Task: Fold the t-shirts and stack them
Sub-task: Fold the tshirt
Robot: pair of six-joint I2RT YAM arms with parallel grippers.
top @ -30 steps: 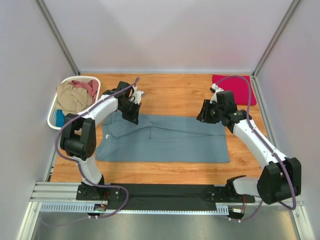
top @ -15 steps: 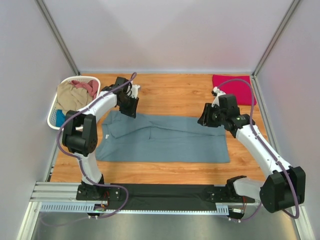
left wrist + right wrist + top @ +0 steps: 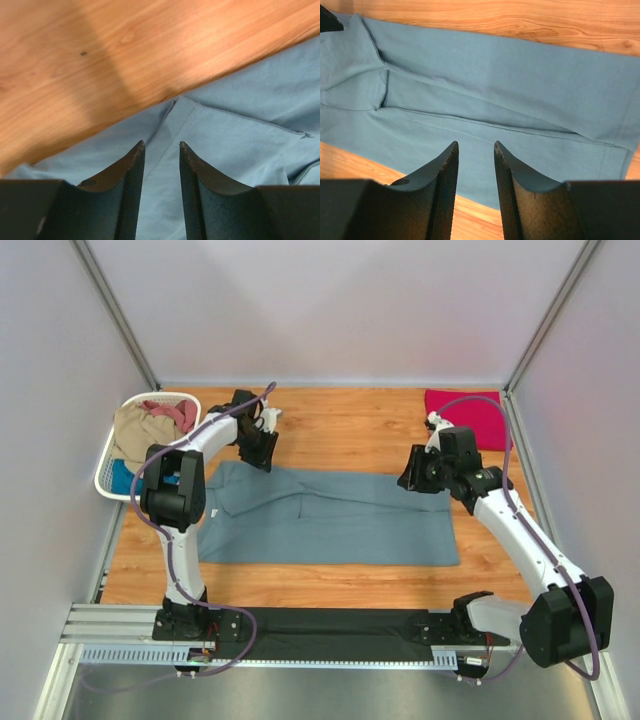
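Note:
A large slate grey-blue t-shirt [image 3: 330,518] lies spread flat across the middle of the wooden table. My left gripper [image 3: 262,455] hovers over its back-left corner, open, with nothing between the fingers. In the left wrist view that gripper [image 3: 161,146] sits just above a folded seam of the shirt [image 3: 240,135]. My right gripper [image 3: 407,480] hangs over the shirt's back-right edge, also open and empty. The right wrist view shows this gripper [image 3: 476,145] above the flat cloth [image 3: 495,75]. A folded crimson-pink t-shirt [image 3: 470,418] rests at the back right corner.
A white slatted laundry basket [image 3: 103,465] stands at the left edge, holding a tan shirt [image 3: 140,435], a dusty-pink one [image 3: 175,412] and a bit of bright blue [image 3: 120,477]. Grey walls enclose the table on three sides.
My left gripper has opened above the grey-blue shirt's back-left corner and drawn slightly back. The right gripper has barely shifted. The shirt lies as before.

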